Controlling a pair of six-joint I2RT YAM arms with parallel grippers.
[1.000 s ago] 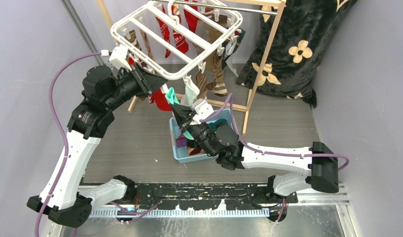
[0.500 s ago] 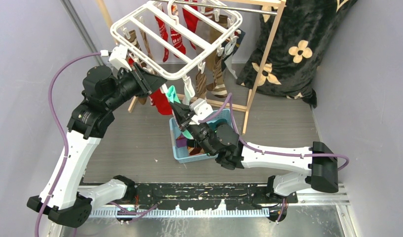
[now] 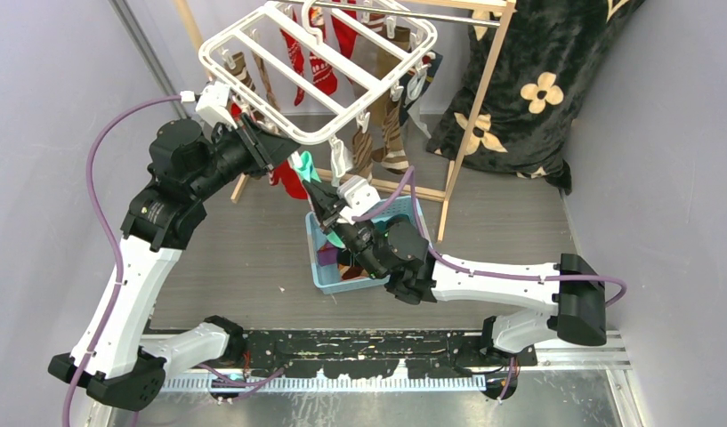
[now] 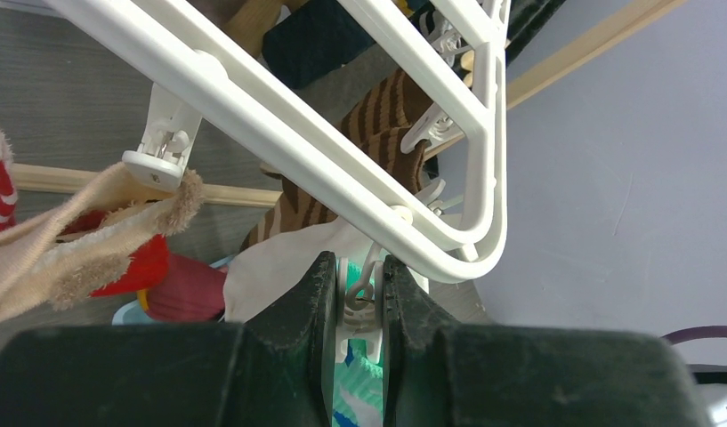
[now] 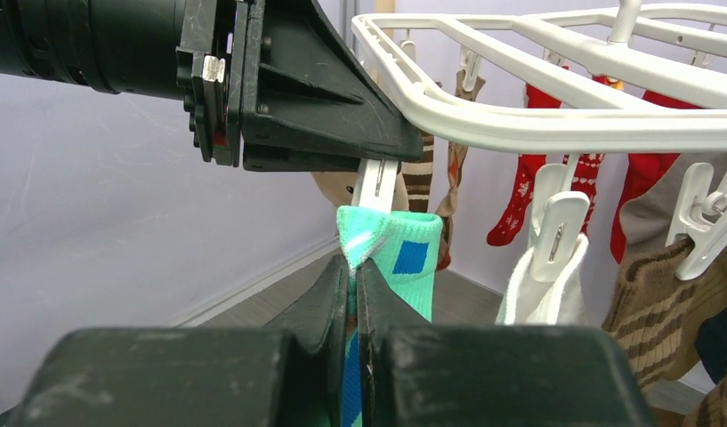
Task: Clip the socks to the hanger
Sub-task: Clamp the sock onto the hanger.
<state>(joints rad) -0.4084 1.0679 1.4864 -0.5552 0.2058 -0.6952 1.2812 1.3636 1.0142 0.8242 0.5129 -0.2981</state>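
Note:
The white slatted hanger hangs from the wooden frame, with red, brown striped and white socks clipped under it. My left gripper is shut on a white peg at the hanger's near corner. In the right wrist view that peg hangs just above the sock's cuff. My right gripper is shut on a teal sock with blue squares and holds its cuff up right under the peg. In the top view the teal sock sits between my left gripper and my right gripper.
A light blue basket with more socks stands on the floor under my right arm. The wooden pole frame stands behind it. A big black furry cushion with cream flowers leans at the back right. A white sock hangs on the neighbouring peg.
My right gripper still holds the teal sock right under the peg held by my left gripper. The left arm has stayed in place.

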